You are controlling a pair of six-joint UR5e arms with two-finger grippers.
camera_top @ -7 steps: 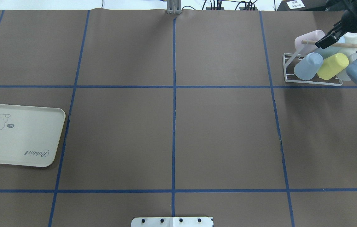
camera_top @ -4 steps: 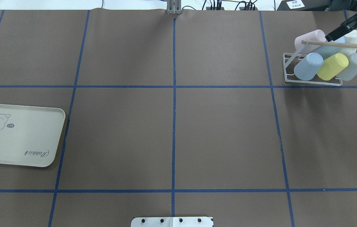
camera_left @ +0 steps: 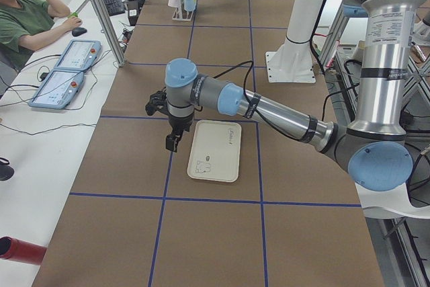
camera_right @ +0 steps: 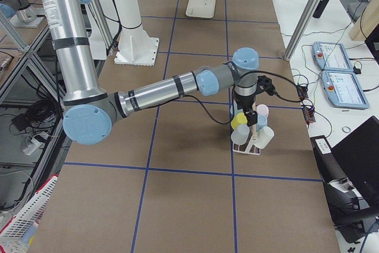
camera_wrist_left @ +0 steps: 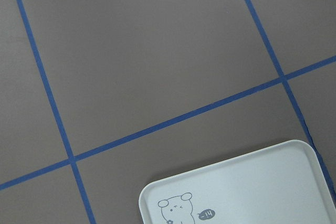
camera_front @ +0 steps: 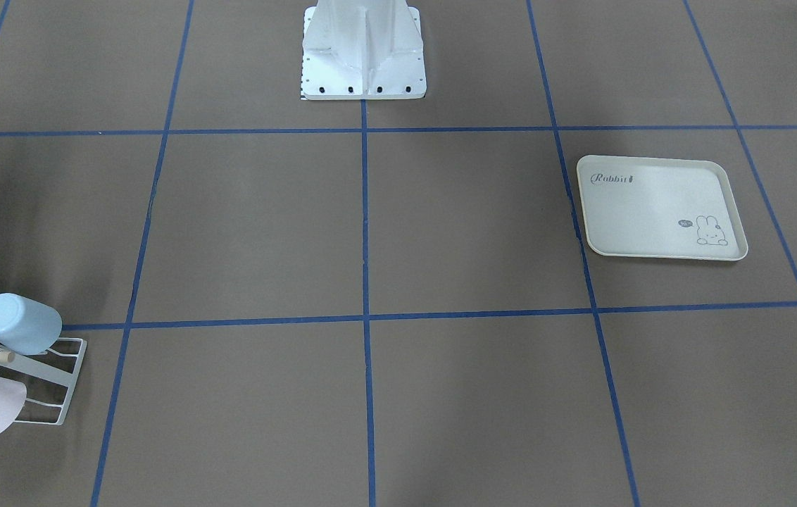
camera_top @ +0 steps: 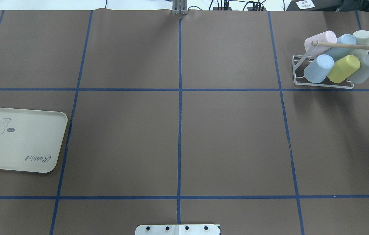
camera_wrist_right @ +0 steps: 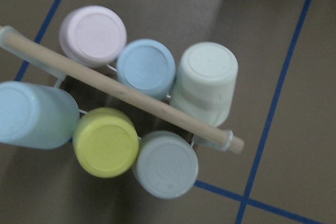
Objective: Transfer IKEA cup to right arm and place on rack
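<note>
The white wire rack [camera_top: 321, 85] with its wooden dowel [camera_top: 347, 45] stands at the table's far right. Several pastel cups sit upside down on it: pink [camera_top: 319, 40], light blue [camera_top: 318, 68], yellow [camera_top: 344, 68], grey [camera_top: 365, 68], another blue and a pale green one. The right wrist view looks straight down on these cups [camera_wrist_right: 149, 69] and shows no fingers. My right gripper [camera_right: 253, 112] hangs just above the rack in the exterior right view; I cannot tell whether it is open. My left gripper [camera_left: 172, 142] hangs over the table beside the cream tray [camera_left: 215, 151]; I cannot tell whether it is open.
The cream rabbit tray [camera_top: 21, 140] lies at the left edge and holds nothing; it also shows in the left wrist view [camera_wrist_left: 252, 192]. The robot's white base [camera_front: 363, 56] stands at the near middle. An operator [camera_left: 27, 21] sits beyond the table's far side.
The right arm has drawn back from the rack to the right, almost out of the overhead view. The grey and pale green cups now show in full.
</note>
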